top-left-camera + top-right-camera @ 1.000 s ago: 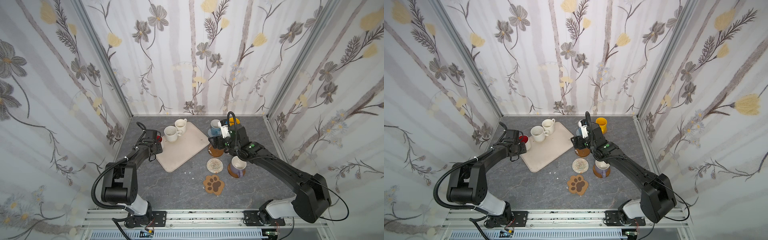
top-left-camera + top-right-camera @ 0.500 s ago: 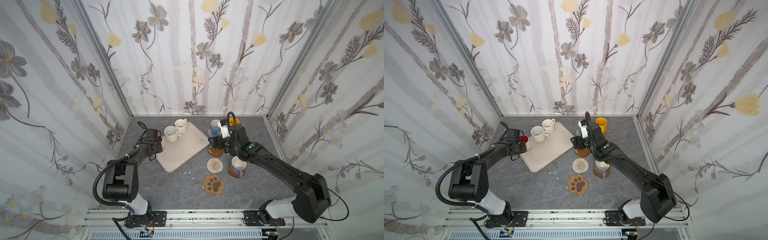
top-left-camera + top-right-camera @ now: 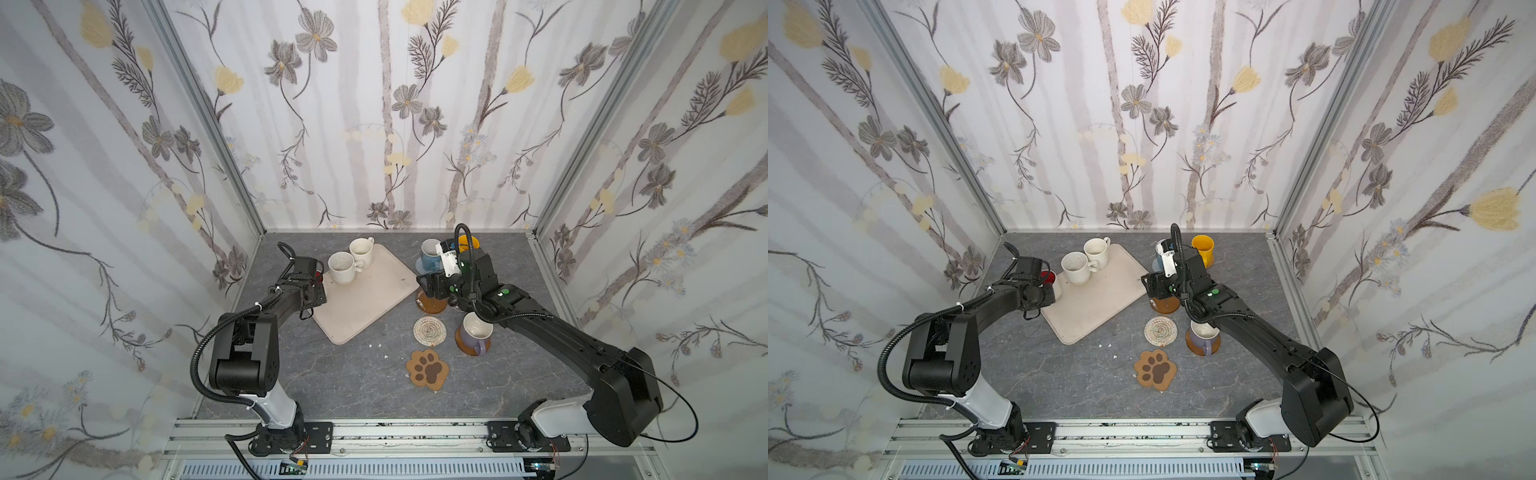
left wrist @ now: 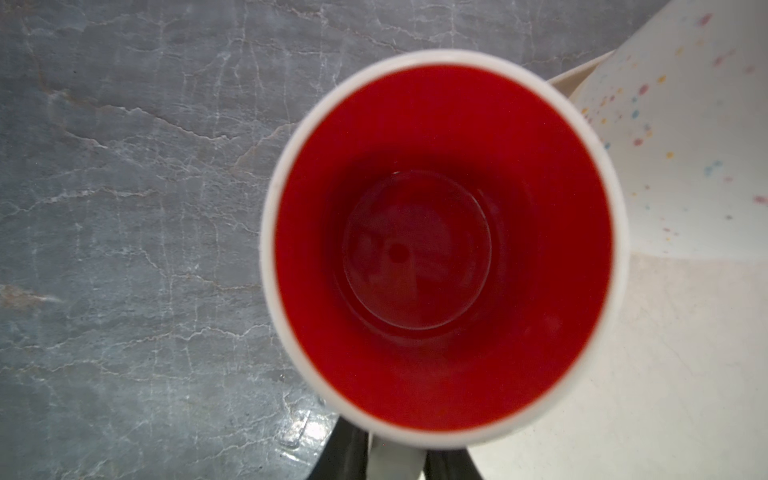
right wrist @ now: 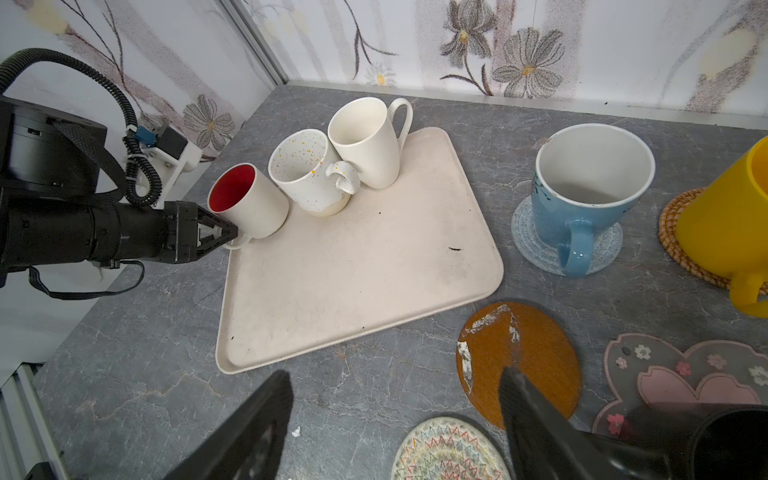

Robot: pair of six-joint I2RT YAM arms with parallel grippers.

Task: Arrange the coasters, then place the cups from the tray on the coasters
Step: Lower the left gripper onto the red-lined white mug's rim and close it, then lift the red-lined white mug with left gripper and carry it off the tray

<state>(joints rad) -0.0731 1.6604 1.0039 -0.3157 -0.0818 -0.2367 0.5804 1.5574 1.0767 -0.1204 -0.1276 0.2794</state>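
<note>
Red-interior mug (image 5: 245,203) stood on the tray (image 5: 353,291), at the corner nearest the left arm, just beside the speckled mug (image 5: 307,178). Its handle (image 4: 397,457) sat between the left gripper (image 5: 226,237) fingers (image 4: 345,453), which pressed on both sides: gripped, as far as visible.

Step judged: pick-up of this mug for a coaster. Next move needs a straight lift clear of the speckled mug, then transfer to a free coaster, e.g. the amber coaster (image 5: 536,345).

Right gripper (image 5: 395,374) hung above the table near that coaster, fingers wide apart, empty.
</note>
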